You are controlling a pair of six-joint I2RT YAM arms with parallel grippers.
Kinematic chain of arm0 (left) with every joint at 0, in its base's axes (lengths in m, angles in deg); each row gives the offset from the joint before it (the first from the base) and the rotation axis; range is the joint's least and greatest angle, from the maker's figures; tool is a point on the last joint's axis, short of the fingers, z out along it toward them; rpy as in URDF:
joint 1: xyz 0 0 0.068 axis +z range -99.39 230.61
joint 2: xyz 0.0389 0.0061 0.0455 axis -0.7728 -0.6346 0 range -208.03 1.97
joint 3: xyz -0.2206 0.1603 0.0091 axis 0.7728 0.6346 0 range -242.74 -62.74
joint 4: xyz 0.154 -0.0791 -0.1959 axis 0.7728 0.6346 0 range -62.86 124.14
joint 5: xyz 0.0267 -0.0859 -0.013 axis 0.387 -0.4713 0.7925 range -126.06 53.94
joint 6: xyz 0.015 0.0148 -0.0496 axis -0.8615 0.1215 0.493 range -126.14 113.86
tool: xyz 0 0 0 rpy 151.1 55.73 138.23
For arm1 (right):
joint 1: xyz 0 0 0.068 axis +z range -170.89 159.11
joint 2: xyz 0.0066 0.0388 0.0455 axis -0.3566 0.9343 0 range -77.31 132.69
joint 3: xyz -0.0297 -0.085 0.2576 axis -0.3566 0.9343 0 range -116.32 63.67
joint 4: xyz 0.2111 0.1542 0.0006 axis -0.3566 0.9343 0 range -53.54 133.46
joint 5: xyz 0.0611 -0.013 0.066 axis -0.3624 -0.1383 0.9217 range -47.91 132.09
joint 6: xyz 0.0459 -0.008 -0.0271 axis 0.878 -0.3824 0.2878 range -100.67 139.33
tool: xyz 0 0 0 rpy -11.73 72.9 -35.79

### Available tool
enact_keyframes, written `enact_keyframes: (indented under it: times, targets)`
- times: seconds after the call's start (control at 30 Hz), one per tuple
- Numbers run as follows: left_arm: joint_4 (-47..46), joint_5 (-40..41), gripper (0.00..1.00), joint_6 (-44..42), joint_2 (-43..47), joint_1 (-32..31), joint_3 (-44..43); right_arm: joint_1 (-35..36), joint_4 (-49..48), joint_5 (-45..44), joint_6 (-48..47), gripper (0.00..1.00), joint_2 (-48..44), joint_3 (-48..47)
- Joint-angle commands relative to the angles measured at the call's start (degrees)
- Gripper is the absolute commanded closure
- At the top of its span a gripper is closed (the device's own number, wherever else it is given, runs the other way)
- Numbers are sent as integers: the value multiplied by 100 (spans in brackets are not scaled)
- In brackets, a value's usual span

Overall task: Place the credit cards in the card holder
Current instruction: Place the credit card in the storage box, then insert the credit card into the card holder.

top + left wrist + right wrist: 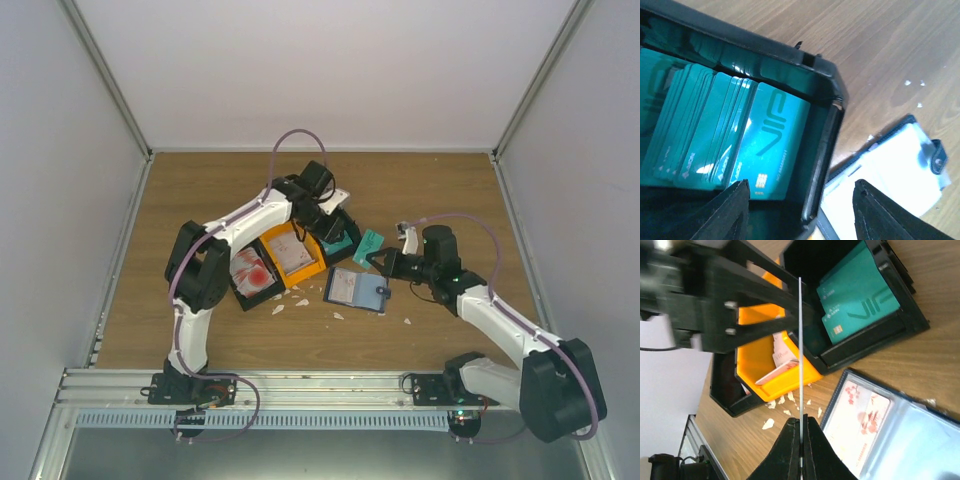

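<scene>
Currently I see the left gripper hanging over the black bin, its fingers spread apart with nothing between them. Under it a stack of teal cards stands on edge inside that bin, the front one facing the wrist camera.

The right gripper is clamped tight on a single teal card, which its own camera shows edge-on as a thin pale line rising from the fingertips. From the top view that card sits just beside the black bin, above the card holder.

The card holder lies open and flat on the table, just in front of the black bin, with a pinkish card in its left pocket. White scraps lie near it.
</scene>
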Motion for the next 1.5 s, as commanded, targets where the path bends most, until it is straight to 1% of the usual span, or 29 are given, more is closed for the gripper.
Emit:
enact_keyframes:
  times: [0.0,0.1,0.2,0.23,0.3,0.37,0.47,0.57,0.63,0.7,0.8,0.87,0.97,1.07,1.1,1.13,1.2,1.4,1.47]
  targets:
    - [-347,256,39,529,909,-120,299,-50,665,-214,-173,100,-198,78]
    - [-786,309,35,1031,1464,-148,897,-51,1168,-362,-348,100,-266,64]
    - [-1316,235,34,1463,2040,-247,1704,-47,1578,-535,-450,100,-283,35]
    - [-1554,156,34,1630,2230,-272,1966,-52,1615,-497,-490,100,-300,42]
    - [-2090,-403,31,2011,2593,-295,2529,-47,1483,-85,-570,99,-416,105]
    - [-2632,-870,26,2530,2946,-296,3044,-48,1207,369,-599,100,-574,178]
    - [-3316,-1381,20,3307,3406,-296,3599,-51,655,1198,-589,99,-744,285]
    - [-3973,-1900,13,3776,3792,-305,4040,-47,141,1847,-468,100,-807,403]
    - [-4208,-2171,12,3911,3938,-305,4207,-52,-350,2388,-260,100,-801,510]
    - [-4287,-2506,12,3973,3925,-305,4258,-48,-1047,2864,139,100,-762,639]
    - [-4228,-3209,13,3890,3845,-334,4141,-43,-1500,3159,438,100,-772,698]
    - [-4054,-3169,14,3823,3870,-364,4079,-39,-1817,3293,614,100,-834,722]
    - [-3866,-3074,20,3744,3840,-367,4054,-19,-2237,3454,900,100,-944,770]
    - [-3914,-3156,25,3776,3802,-402,4099,-24,-2151,3477,949,100,-967,726]
    - [-3968,-3227,31,3802,3793,-428,4109,-23,-2127,3490,964,100,-963,715]
    - [-4013,-3333,41,3810,3764,-447,4099,-23,-2105,3480,983,100,-958,711]
    - [-3991,-3378,55,3807,3723,-469,4036,-24,-2072,3444,994,100,-962,708]
    - [-4198,-3413,85,3903,3816,-481,4145,-23,-2130,3337,1108,100,-907,710]
    - [-4178,-3380,97,3839,3809,-488,4146,-26,-2113,3305,1138,99,-901,729]
